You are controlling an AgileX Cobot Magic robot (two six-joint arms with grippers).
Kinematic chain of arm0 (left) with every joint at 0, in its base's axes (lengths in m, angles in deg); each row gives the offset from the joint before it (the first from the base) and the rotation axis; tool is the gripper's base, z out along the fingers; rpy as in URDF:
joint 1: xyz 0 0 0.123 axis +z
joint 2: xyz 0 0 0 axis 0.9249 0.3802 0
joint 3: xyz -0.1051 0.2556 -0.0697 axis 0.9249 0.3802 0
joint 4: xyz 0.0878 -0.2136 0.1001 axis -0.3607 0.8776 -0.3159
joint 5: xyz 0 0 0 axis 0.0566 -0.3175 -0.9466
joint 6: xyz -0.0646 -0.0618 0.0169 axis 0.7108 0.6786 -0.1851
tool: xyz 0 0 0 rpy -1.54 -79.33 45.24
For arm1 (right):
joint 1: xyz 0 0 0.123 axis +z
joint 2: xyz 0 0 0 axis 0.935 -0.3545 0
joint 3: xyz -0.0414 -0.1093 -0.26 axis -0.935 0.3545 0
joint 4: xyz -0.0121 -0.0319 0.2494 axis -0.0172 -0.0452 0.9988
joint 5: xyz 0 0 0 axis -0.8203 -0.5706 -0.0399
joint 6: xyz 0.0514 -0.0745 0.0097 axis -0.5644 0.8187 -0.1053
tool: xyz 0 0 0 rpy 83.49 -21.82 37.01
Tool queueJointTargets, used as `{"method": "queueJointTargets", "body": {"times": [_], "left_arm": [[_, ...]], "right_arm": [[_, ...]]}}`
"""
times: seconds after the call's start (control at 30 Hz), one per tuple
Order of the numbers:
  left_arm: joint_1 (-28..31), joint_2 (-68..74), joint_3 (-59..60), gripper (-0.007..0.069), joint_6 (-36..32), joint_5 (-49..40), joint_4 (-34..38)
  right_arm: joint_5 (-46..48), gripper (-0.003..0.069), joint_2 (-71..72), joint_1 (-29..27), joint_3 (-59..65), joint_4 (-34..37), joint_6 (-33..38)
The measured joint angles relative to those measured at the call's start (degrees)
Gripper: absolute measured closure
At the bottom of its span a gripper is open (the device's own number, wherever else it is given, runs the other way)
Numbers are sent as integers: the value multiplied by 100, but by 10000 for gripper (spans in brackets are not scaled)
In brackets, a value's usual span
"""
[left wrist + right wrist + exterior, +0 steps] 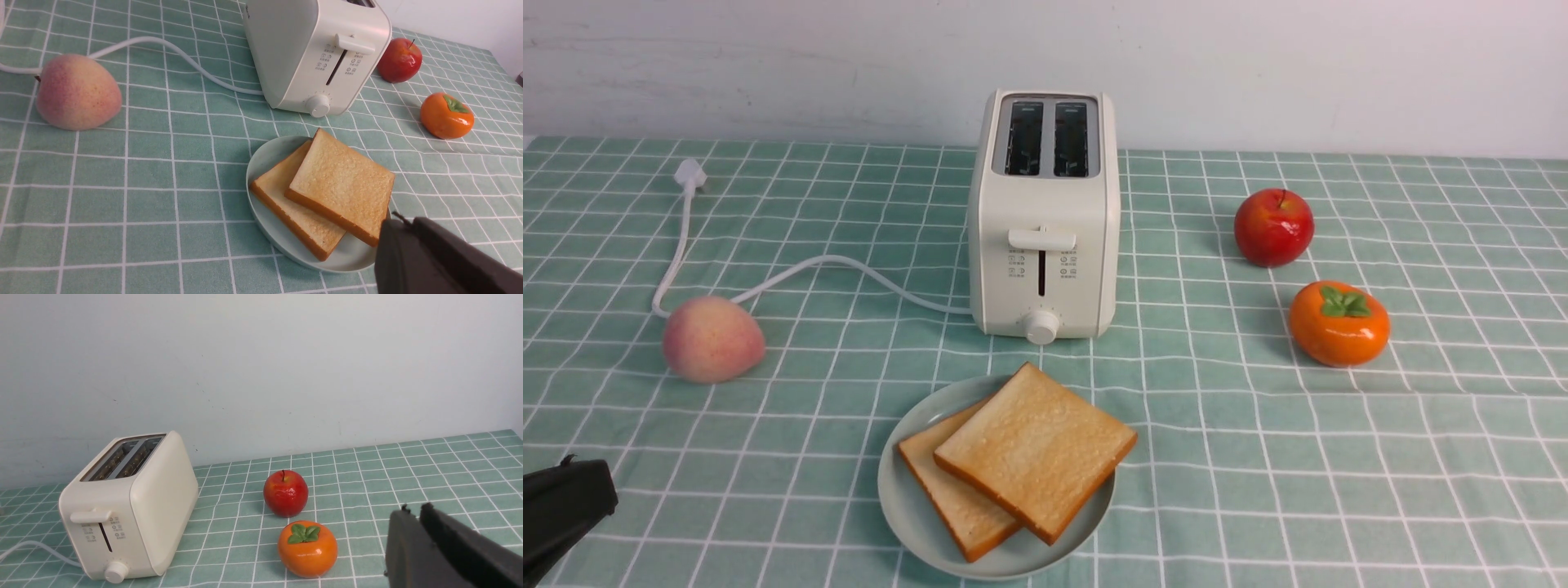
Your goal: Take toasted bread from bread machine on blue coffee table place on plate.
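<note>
Two slices of toasted bread lie on the plate (903, 508), the upper slice (1037, 449) overlapping the lower one (960, 502). Behind the plate on the blue coffee table (1258, 490) stands the bread machine (1043, 220), both slots empty and its lever up. My left gripper (402, 222) is shut and holds nothing, and hangs well above the table, off to the left of the plate. It shows at the lower left corner in the front view (592, 482). My right gripper (414, 510) is shut and empty, off to the right of the bread machine (135, 506); the front view does not show it.
A peach (712, 339) lies left of the toaster on its white cord (849, 269), whose plug (690, 173) rests further back. A red apple (1273, 227) and an orange persimmon (1338, 322) sit to the right. A white wall closes the back.
</note>
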Motion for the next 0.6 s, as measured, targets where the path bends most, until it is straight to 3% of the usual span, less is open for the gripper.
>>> {"method": "queueJointTargets", "body": {"times": [0.33,0.43,0.6], "left_arm": [[208,-326,370,599,-555,376,-2],[954,-875,1146,594,-757,1083,250],[1707,-1701,2209,589,-785,1581,371]], "right_arm": [[0,602,0,0,0,0,-5],[0,595,0,0,0,0,-5],[0,590,0,0,0,0,-5]]}}
